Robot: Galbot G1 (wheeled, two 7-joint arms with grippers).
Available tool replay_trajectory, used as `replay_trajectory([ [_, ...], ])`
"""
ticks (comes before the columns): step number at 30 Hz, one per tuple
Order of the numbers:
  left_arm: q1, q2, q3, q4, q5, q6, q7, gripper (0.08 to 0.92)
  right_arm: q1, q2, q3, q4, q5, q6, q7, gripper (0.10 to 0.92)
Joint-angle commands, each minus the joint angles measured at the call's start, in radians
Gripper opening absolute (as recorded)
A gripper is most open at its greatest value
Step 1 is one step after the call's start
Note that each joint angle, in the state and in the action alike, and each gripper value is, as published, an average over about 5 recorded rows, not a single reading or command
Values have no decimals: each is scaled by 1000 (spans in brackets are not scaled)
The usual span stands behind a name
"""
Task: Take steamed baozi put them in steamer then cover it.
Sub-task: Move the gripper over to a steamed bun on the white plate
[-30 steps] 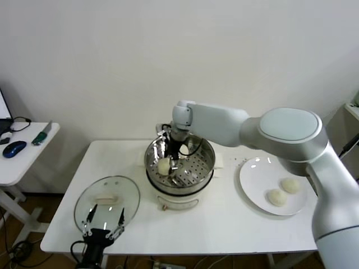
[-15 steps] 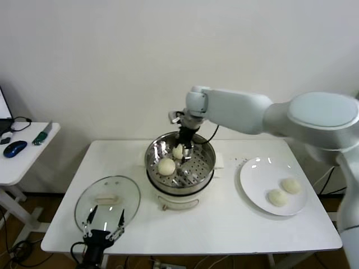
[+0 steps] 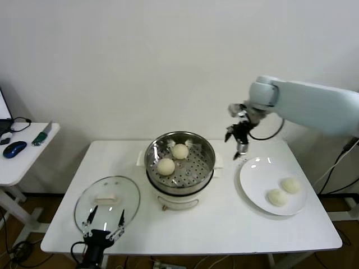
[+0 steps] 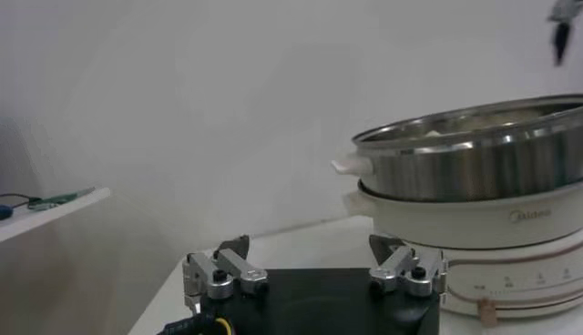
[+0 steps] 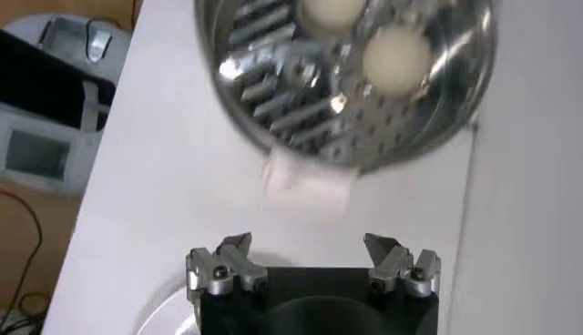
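Between steamer [image 3: 180, 162] and plate [image 3: 273, 185], right tool [image 3: 238, 141] aloft, spread wide, empty, left tool [image 3: 103, 225] parked, parted.

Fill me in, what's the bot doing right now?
It is loading baozi into the steamer: two baozi sit in its basket, two more wait on the white plate. The right pincer, open and empty, hangs between steamer and plate. The left pincer is parked open by the glass lid, which lies on the table.

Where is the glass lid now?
In the head view, the glass lid lies flat on the table's front left, beside the steamer, just beyond the left gripper.
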Motion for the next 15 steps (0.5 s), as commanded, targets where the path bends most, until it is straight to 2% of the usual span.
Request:
replay_trajectory([
  [1, 3, -4, -1, 0, 8, 7, 0, 823, -224, -360, 135, 105, -308, 23, -12, 823],
  [7, 9, -12, -2, 0, 20, 10, -1, 823, -459, -392, 335, 26, -426, 54, -10, 823],
  [15, 16, -21, -5, -1, 34, 15, -1, 823, -625, -326, 498, -102, -515, 78, -11, 823],
])
